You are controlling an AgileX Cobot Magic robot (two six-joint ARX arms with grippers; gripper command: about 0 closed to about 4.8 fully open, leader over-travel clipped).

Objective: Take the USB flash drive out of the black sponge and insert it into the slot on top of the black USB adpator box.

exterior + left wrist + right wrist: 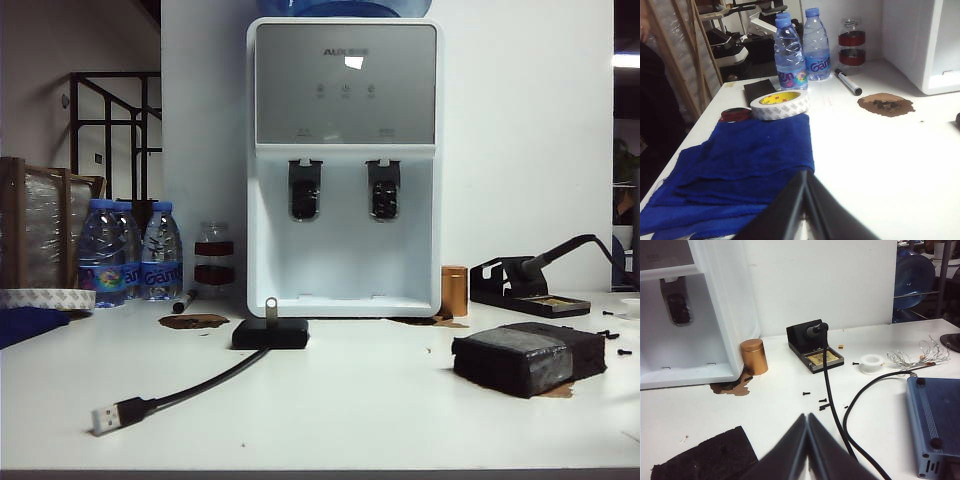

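Note:
The USB flash drive (pixel 270 307), a small silver stick with a loop on top, stands upright out of the black USB adpator box (pixel 270 334) in front of the water dispenser. It covers the slot. The box's cable runs to a silver plug (pixel 108 417) near the front edge. The black sponge (pixel 530 358) lies at the right, and one corner of it (pixel 705 460) shows beside my right gripper (pixel 807 416), which is shut and empty. My left gripper (pixel 806 172) is shut and empty at the edge of a blue cloth. Neither gripper shows in the exterior view.
A white water dispenser (pixel 343 160) stands at the back. Water bottles (pixel 800 47), a tape roll (pixel 780 104), a marker (pixel 848 82) and the blue cloth (pixel 735 170) lie at the left. A copper can (pixel 753 356), a soldering stand (pixel 812 347), cables and a blue metal box (pixel 935 420) are at the right.

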